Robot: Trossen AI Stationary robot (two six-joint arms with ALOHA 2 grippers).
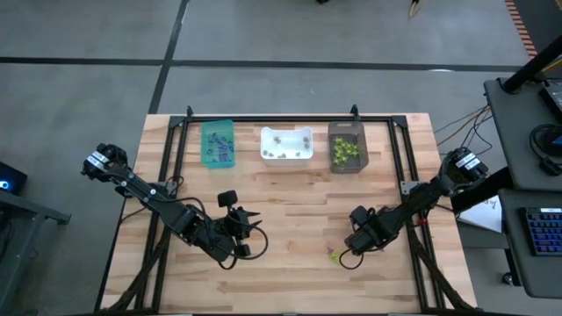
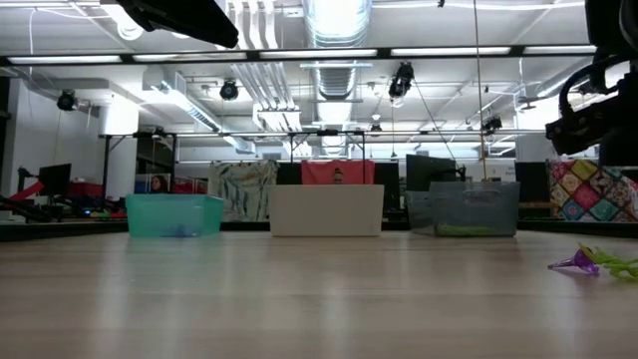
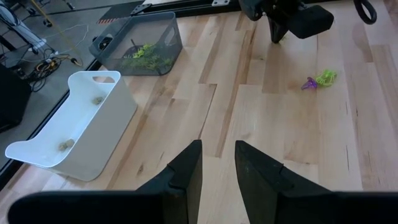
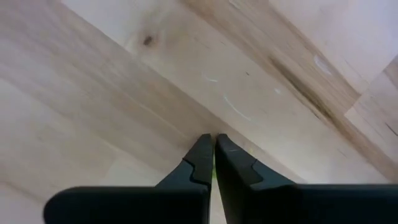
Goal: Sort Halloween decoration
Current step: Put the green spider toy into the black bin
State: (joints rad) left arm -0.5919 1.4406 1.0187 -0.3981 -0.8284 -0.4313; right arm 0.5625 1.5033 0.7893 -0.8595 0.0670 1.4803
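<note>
Your right gripper [image 4: 214, 152] is pinched closed on the table [image 1: 290, 202]; left gripper [image 3: 217, 162] sits slightly parted, empty.

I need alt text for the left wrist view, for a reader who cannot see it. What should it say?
The left gripper hovers over the wooden table, its two dark fingers slightly apart and empty. Ahead, a lime-green trinket and a purple trinket lie together near the right arm. To one side stand a white bin and a dark bin holding green trinkets.

right gripper [image 4: 214, 155] fingers pinched together, left gripper [image 3: 217, 165] parted
</note>
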